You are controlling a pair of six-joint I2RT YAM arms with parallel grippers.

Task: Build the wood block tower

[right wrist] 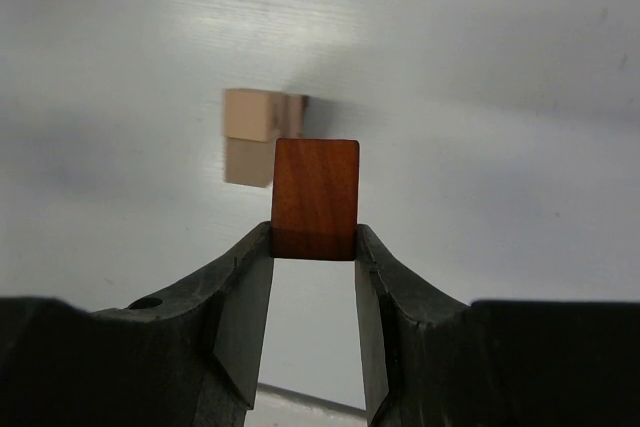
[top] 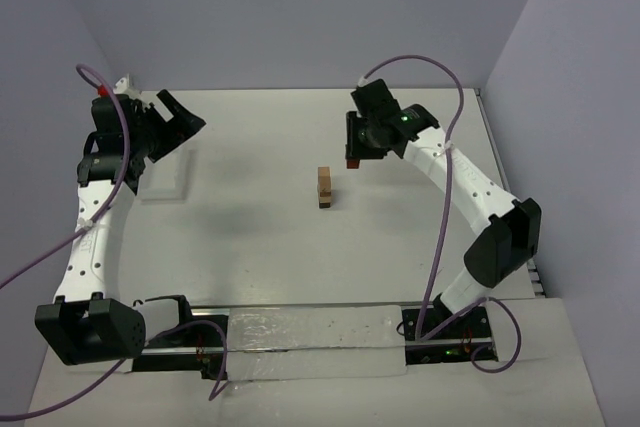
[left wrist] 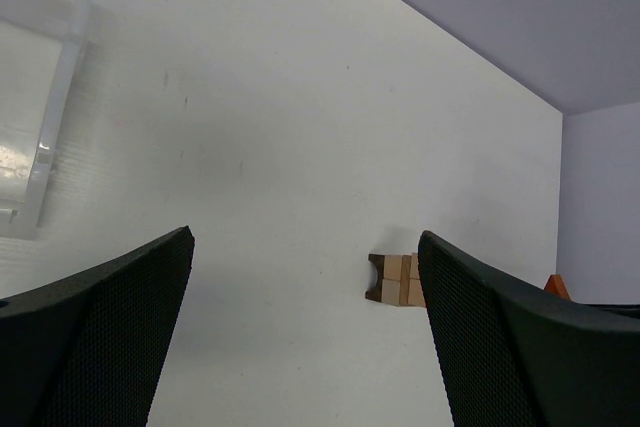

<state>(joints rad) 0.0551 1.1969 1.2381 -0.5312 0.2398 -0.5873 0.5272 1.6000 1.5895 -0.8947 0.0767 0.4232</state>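
Observation:
The wood block tower is a short narrow stack of light tan cubes on a dark brown base, at the table's middle. It also shows in the left wrist view and, blurred, in the right wrist view. My right gripper is shut on a reddish-brown block and holds it above the table, a little right of and behind the tower. My left gripper is open and empty at the far left, well away from the tower.
A clear plastic tray lies on the table under the left gripper, also in the left wrist view. A clear plastic sheet lies along the near edge between the arm bases. Walls close the table on three sides.

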